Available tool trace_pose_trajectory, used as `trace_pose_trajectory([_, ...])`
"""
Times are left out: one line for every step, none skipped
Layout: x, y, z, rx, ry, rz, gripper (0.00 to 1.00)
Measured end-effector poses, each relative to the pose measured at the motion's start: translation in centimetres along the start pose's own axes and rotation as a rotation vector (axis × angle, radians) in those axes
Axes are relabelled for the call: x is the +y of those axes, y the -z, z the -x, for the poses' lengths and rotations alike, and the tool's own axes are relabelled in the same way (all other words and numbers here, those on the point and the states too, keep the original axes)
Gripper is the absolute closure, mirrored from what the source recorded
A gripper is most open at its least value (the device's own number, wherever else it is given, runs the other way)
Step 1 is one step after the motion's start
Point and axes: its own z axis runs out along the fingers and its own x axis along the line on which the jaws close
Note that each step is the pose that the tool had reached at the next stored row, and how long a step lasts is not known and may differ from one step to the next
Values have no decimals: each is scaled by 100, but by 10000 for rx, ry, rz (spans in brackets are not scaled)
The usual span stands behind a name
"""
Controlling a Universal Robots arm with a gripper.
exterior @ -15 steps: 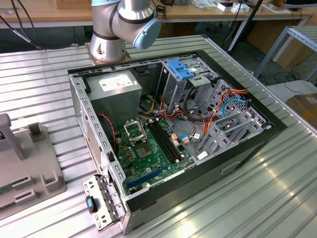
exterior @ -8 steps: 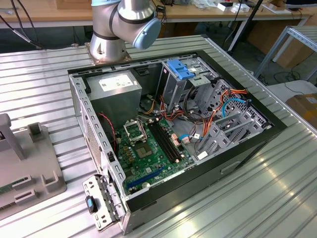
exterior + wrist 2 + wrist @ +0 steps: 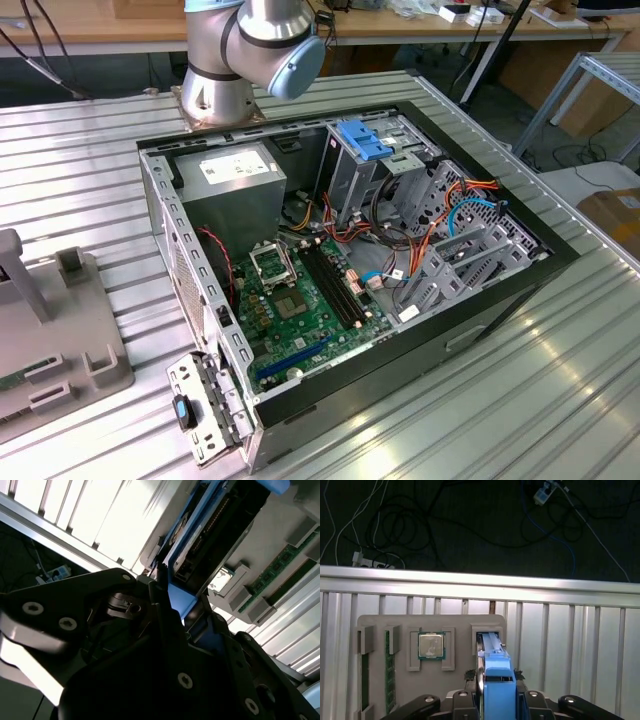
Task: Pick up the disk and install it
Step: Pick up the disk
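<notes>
On the grey tray (image 3: 460, 622), past the memory sticks (image 3: 387, 670) and the processor (image 3: 431, 645), the disk (image 3: 492, 672) stands on edge in its slot, upright, I judge, to offer a clean grip. My gripper (image 3: 495, 696) has its fingers (image 3: 532, 696) drawn in against the blue rails. At the exterior view's right, the computer case (image 3: 470, 325) lies open-side-up for access.

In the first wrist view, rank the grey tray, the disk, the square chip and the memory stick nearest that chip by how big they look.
1. grey tray
2. disk, though edge-on and nearest the camera, so unsure
3. square chip and memory stick look about alike
</notes>
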Motion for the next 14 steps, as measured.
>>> trace_pose_trajectory([0,29,1,0,0,0,62])
trace_pose_trajectory([1,47,2,0,0,0,62])
trace_pose_trajectory([1,46,2,-1,0,-2,62])
trace_pose_trajectory([1,49,2,0,0,1,62])
trace_pose_trajectory([1,49,2,-1,0,0,62])
trace_pose_trajectory([1,50,3,0,0,0,62])
trace_pose_trajectory([1,47,3,-2,0,3,62])
trace_pose_trajectory([1,35,2,-3,0,4,62])
trace_pose_trajectory([1,30,2,-3,0,3,62])
trace_pose_trajectory([1,27,1,-4,0,1,62])
trace_pose_trajectory([1,25,1,-4,0,1,62])
trace_pose_trajectory([0,17,1,-5,0,-3,62])
trace_pose_trajectory([2,2,0,-4,0,1,62])
trace_pose_trajectory([2,-2,-1,-3,1,3,62])
